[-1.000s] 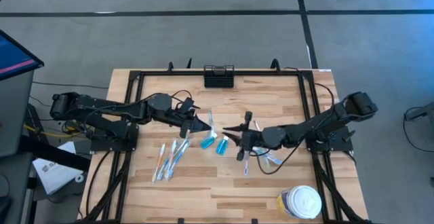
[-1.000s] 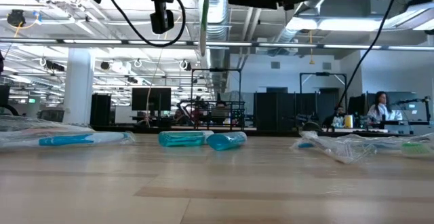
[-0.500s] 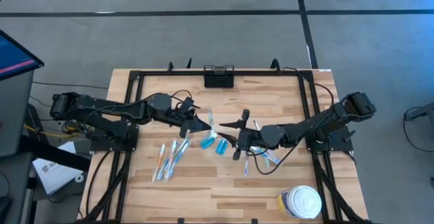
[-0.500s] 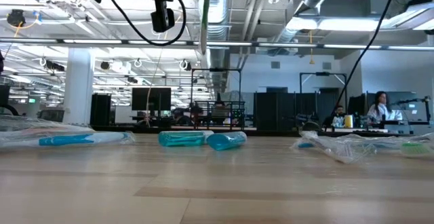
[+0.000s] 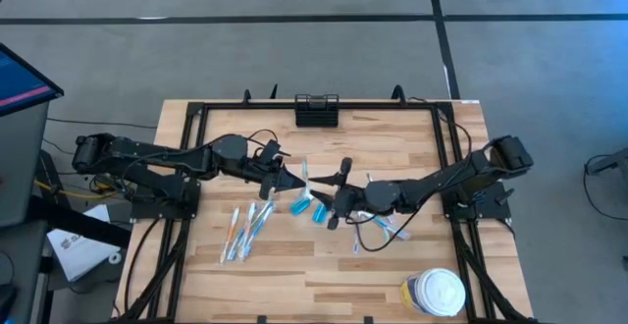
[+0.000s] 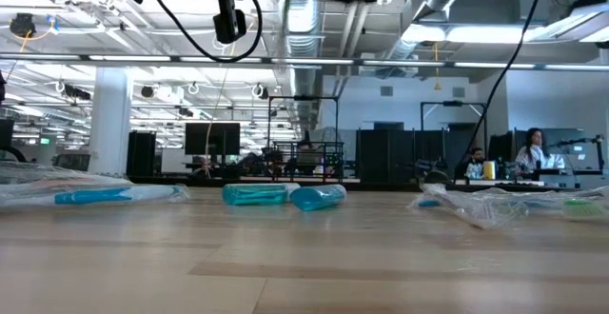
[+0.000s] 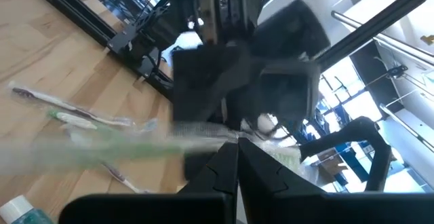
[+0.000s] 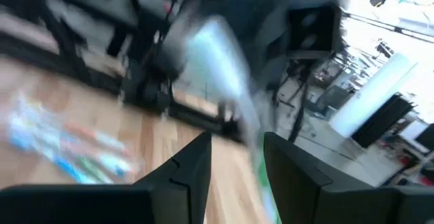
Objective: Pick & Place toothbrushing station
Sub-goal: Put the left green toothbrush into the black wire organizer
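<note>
The small black rectangular open-topped holder (image 5: 317, 111) sits upright at the far edge of the wooden surface (image 5: 294, 275), about midway along it. Nothing's touching it, and whether anything's inside is too hard to make out.

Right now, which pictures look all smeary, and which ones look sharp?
Right wrist view: most smeared, table and background streaked. Left wrist view: the green wrapped toothbrush is a blur. High view: sharp, the black holder crisp. Low view: clear, the blue tubes sharp.

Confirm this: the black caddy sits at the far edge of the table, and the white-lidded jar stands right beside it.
Not quite. The black caddy does sit at the far edge of the table, but the white-lidded jar stands apart from it, at the near right corner. The high view shows this.
</note>
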`<state>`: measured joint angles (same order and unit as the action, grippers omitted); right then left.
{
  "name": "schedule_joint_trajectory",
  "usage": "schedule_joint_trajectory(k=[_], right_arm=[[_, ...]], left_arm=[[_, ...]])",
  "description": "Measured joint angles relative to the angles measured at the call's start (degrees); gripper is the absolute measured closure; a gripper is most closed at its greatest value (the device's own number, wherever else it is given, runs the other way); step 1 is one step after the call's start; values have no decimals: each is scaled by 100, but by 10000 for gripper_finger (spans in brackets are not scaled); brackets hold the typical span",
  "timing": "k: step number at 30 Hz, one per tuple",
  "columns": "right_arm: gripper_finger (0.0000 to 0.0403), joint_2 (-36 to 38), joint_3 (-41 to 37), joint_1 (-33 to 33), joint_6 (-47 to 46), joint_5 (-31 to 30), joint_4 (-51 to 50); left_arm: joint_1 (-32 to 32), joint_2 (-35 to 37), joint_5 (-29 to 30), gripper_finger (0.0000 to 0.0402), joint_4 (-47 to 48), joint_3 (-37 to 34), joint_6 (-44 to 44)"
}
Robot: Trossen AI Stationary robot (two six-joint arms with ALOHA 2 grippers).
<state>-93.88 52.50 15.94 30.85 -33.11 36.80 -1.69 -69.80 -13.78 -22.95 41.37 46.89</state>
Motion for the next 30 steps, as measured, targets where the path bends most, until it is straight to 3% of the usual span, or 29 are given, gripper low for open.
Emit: schedule_joint_trajectory(k=[15,19,24,30], right_arm=[[295,-56,231,-2,124,-33,204],[320,-56,231,-2,109,-19,225],[389,-56,231,1,132,-17,243],[396,-56,231,5,79,-17,233]], left_arm=[[15,0,-46,401,-8,0,2],[15,0,-61,401,-7,-1,2],[15,0,-59,401,-8,0,2],[15,0,-59,400,-3,0,-149]])
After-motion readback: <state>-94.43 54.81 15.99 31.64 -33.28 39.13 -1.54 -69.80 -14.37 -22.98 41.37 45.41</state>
